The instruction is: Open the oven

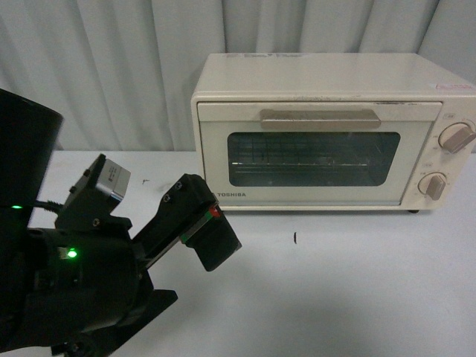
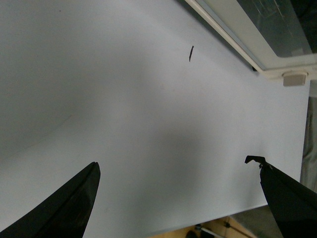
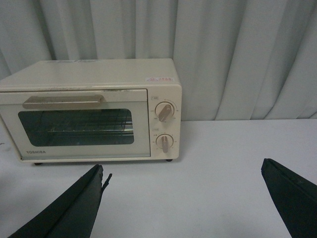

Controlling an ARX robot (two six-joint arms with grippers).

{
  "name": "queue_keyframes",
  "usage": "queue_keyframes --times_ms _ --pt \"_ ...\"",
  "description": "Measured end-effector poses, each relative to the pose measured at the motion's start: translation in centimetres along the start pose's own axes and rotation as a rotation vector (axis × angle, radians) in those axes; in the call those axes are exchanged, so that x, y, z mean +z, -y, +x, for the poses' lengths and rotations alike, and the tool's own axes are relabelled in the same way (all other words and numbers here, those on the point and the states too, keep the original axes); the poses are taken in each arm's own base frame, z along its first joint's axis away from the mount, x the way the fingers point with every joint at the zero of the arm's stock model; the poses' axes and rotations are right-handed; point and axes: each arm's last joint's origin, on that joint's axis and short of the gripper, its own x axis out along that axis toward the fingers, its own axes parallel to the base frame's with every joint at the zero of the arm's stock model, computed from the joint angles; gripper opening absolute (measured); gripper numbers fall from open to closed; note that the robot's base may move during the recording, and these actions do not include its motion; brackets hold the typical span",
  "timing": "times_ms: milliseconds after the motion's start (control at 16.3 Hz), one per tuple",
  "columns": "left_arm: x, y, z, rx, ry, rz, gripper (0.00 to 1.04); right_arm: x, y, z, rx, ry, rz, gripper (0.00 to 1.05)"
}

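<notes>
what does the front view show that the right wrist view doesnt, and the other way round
Only the front view: the left gripper low on the left, and a small black mark on the table before the oven. Only the right wrist view: the right gripper, jaws wide open, and the table past the oven's knob side. Both: the whole oven, door shut, with its bar handle, two knobs and the curtain behind.

Above white table (image 2: 124, 109), left gripper (image 2: 173, 163) with jaws wide apart, oven (image 2: 233, 27) corner nearby.
</notes>
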Motion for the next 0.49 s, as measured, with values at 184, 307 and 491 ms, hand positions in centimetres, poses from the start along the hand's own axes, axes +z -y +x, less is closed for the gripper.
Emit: queue_keyframes --times_ms 184,307,491 --pt "-0.6 0.6 2.5 -0.034 0.007 -0.096 0.98 0.0 0.0 0.0 0.000 0.000 0.000 0.98" --pt "-1.2 0.9 4.0 -0.030 0.007 -0.142 0.98 0.0 0.0 0.0 0.000 0.000 0.000 0.98" --pt "-1.8 1.3 5.3 -0.012 0.041 -0.155 0.98 0.0 0.0 0.0 0.000 0.000 0.000 0.98"
